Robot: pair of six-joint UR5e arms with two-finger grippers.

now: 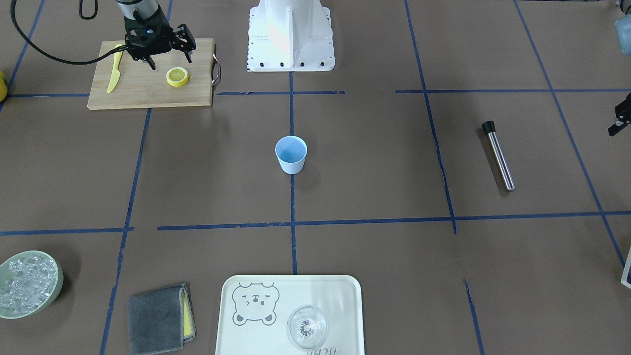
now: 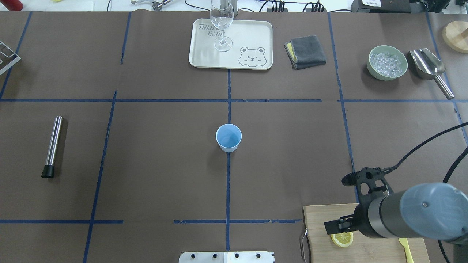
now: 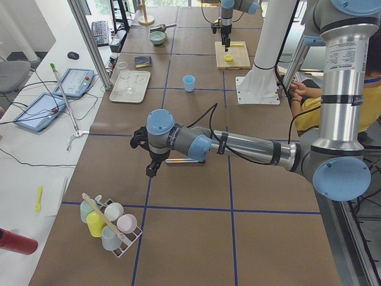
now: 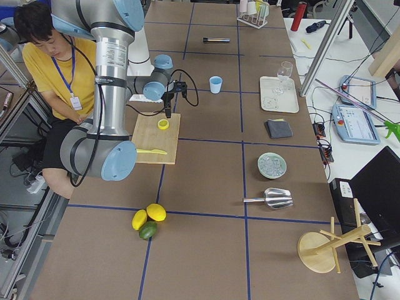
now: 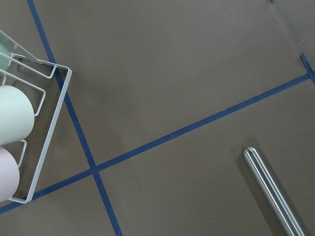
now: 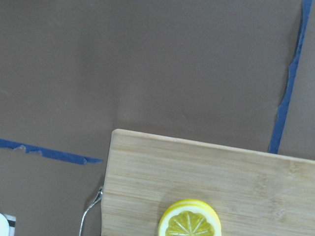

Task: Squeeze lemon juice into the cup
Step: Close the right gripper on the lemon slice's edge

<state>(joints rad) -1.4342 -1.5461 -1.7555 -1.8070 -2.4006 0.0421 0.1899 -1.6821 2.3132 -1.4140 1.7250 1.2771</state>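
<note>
front-facing / right gripper (image 1: 170, 63): jaws spread wide, holding nothing, over the back half of the cutting board (image 1: 143, 93).
front-facing / lemon (image 1: 177, 77): lies flat on the cutting board, just beside the right gripper on its cup side. No contact is visible.
front-facing / cup (image 1: 291, 154): upright on the surface (image 1: 369, 162), on a blue tape line. It is well apart from the right gripper, out toward the middle.
front-facing / yellow knife (image 1: 114, 69): on the cutting board, on the far side of the right gripper from the lemon.
front-facing / left gripper (image 1: 622, 116): only a black sliver at the frame edge, so its jaw state can't be told. The steel rod (image 1: 499, 155) lies near it.
overhead / right gripper: fingers wide. The lemon sits just under the finger nearer the robot, partly covered.
overhead / cup: well ahead of the right gripper and off to its left.
overhead / far edge: tray (image 2: 204, 54) with stemmed glass (image 2: 222, 25), grey cloth (image 2: 306, 51), bowl of ice (image 2: 387, 62) and scoop (image 2: 429, 67), all well apart from the right gripper.
exterior left / left gripper: points down over the surface, with the steel rod just beside it and the rack of cups (image 3: 110, 223) near. Open or closed can't be judged.
exterior right / right gripper: hangs over the cutting board's far end, the lemon just beside it and the cup well beyond.
left wrist / view: surface, tape, a corner of the rack of cups, one end of the steel rod.
right wrist / lemon: at the bottom frame edge on the cutting board, with the board's metal handle (image 6: 91, 214) to one side.
</note>
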